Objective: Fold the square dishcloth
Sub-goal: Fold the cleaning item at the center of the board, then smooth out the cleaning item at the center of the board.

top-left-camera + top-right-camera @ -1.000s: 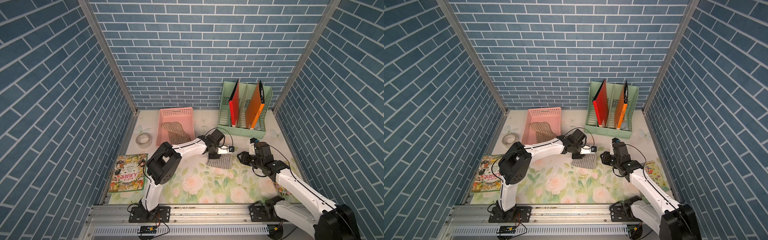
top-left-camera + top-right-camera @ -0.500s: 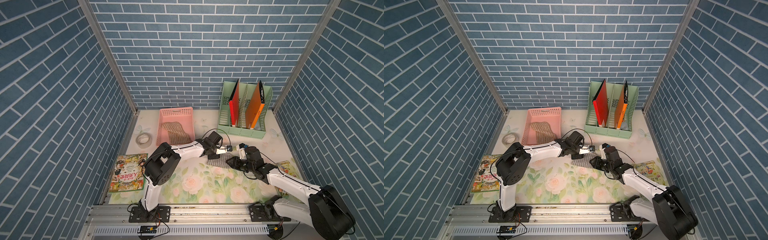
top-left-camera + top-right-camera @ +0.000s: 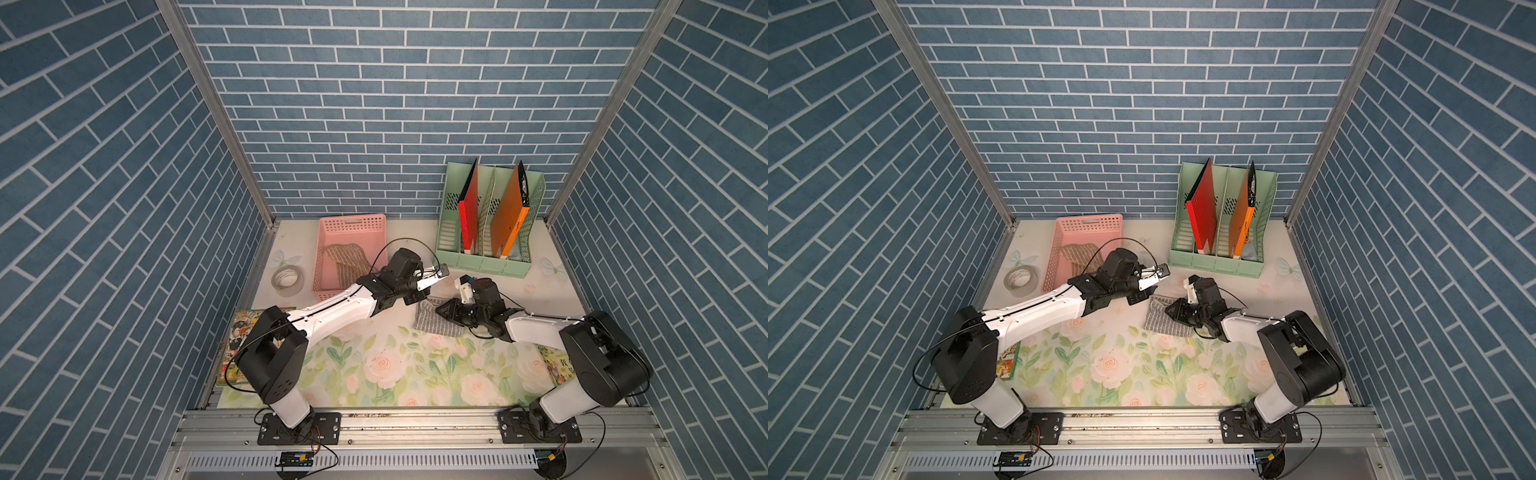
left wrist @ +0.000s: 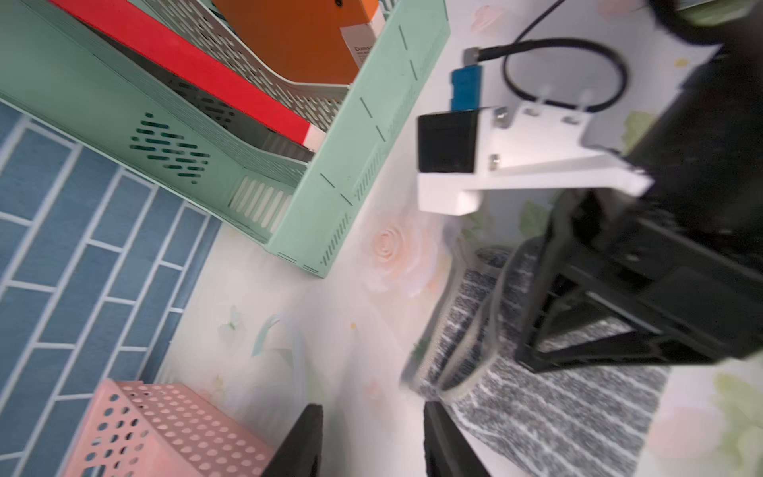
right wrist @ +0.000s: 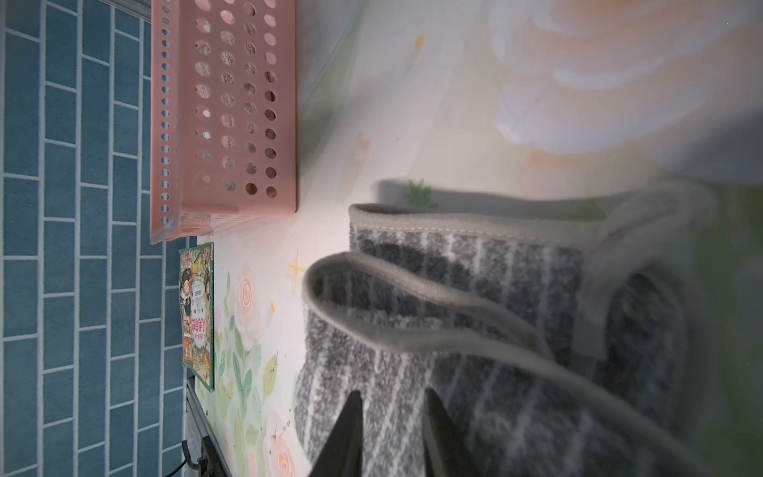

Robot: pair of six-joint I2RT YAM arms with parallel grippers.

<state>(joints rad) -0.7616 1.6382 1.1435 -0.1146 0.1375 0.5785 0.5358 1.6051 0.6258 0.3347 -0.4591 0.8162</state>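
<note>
The grey striped dishcloth (image 3: 437, 323) (image 3: 1162, 323) lies folded on the flowered mat, with one hemmed layer (image 5: 413, 297) arching up in a loop. My right gripper (image 3: 443, 310) (image 3: 1173, 311) (image 5: 392, 396) is low over the cloth's top face. Its jaws stand a little apart and only the cloth's surface shows between them. My left gripper (image 3: 417, 297) (image 3: 1138, 297) (image 4: 371, 413) hangs open just off the cloth's edge on the basket side. One finger is next to the hem (image 4: 450, 384) and bare mat shows between the jaws.
A pink basket (image 3: 328, 266) holding a brown striped cloth (image 3: 347, 257) stands at the back left, with a tape roll (image 3: 286, 280) beside it. A green file rack (image 3: 484, 262) with red and orange folders is at the back right. Picture books (image 3: 243, 332) (image 3: 557, 365) lie at both sides.
My right gripper has swung left from beside the cloth onto it. My left gripper has opened and drawn back off the cloth toward the basket.
</note>
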